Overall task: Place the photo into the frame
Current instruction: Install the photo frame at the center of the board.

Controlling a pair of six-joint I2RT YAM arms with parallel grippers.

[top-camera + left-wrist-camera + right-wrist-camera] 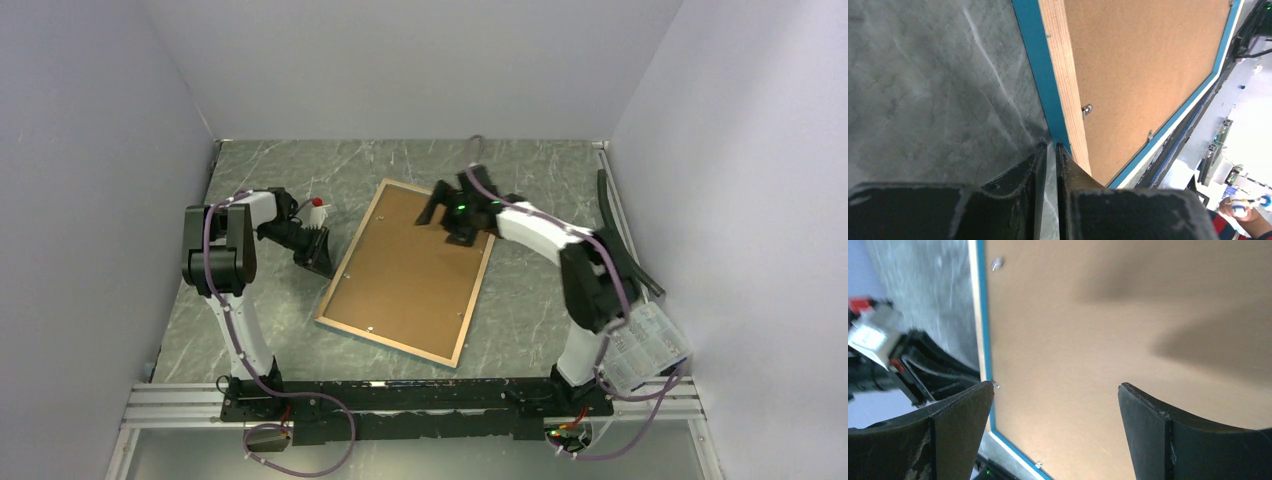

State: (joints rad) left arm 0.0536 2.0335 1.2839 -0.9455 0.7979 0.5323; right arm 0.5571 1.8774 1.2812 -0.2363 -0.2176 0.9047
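Note:
The frame (351, 252) lies face down on the table, pale wood rim up and turquoise edge showing (1030, 50). The brown backing board (410, 270) fills it, with small metal clips (1087, 109) along the rim. The photo is hidden. My left gripper (322, 262) is low at the frame's left edge. Its jaws are shut with only a sliver of table between them, and its tips (1052, 146) are against the turquoise edge. My right gripper (445, 205) is open and empty above the far end of the backing board (1088, 315), jaws wide apart (1057, 386).
Grey walls close the table in on the left, back and right. A metal rail (420, 395) carries the arm bases at the near edge. A printed packet (645, 345) hangs by the right arm's base. The marbled table (270, 320) surrounds the frame.

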